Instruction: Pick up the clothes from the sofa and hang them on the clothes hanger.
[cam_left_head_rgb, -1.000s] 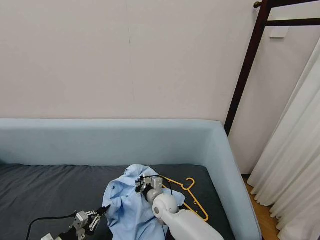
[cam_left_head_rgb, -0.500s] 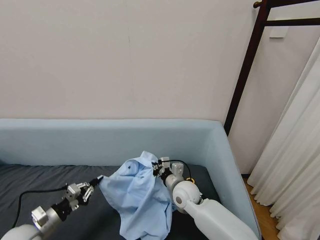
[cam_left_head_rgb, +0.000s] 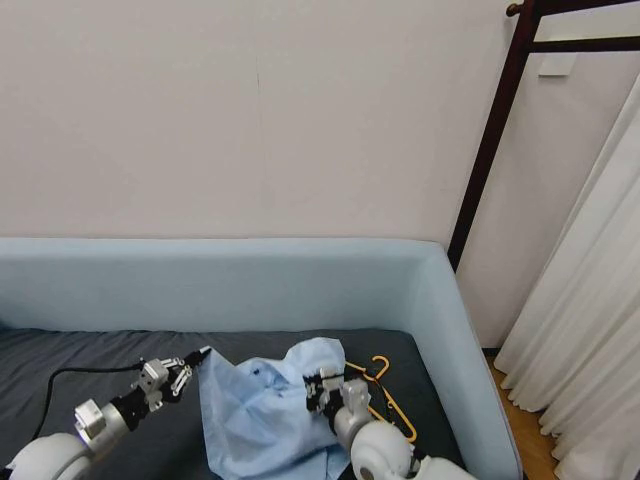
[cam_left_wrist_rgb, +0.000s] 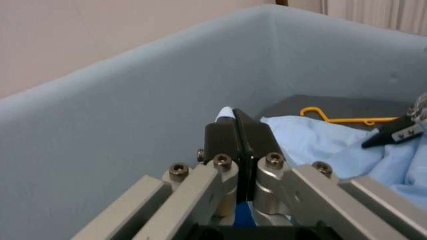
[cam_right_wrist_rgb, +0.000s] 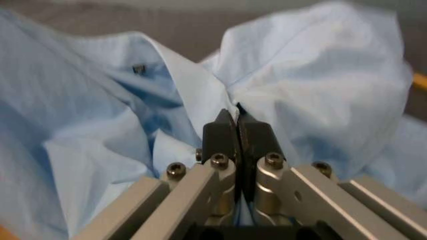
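Lower centre of the head view: light-blue shirt (cam_left_head_rgb: 255, 415) is lying crumpled on the dark seat cushion (cam_left_head_rgb: 60, 355) of the pale-blue sofa (cam_left_head_rgb: 300, 280). Left gripper (cam_left_head_rgb: 198, 357), lower left, is pinching the shirt's left edge between closed fingers. Right gripper (cam_left_head_rgb: 314, 388), lower centre, is clamping a raised fold of the same shirt. Orange hanger (cam_left_head_rgb: 388, 405) is lying just right of the shirt. Dark wooden clothes rack (cam_left_head_rgb: 497, 130) is standing upper right, well apart.

A: Background, head view?
B: Plain off-white wall (cam_left_head_rgb: 250, 120) behind. White pleated curtain (cam_left_head_rgb: 590, 330) at right edge, hanging down to wood floor (cam_left_head_rgb: 522, 428).
A: Anything else?
B: Small pale tag (cam_left_head_rgb: 557, 65) high up, right.
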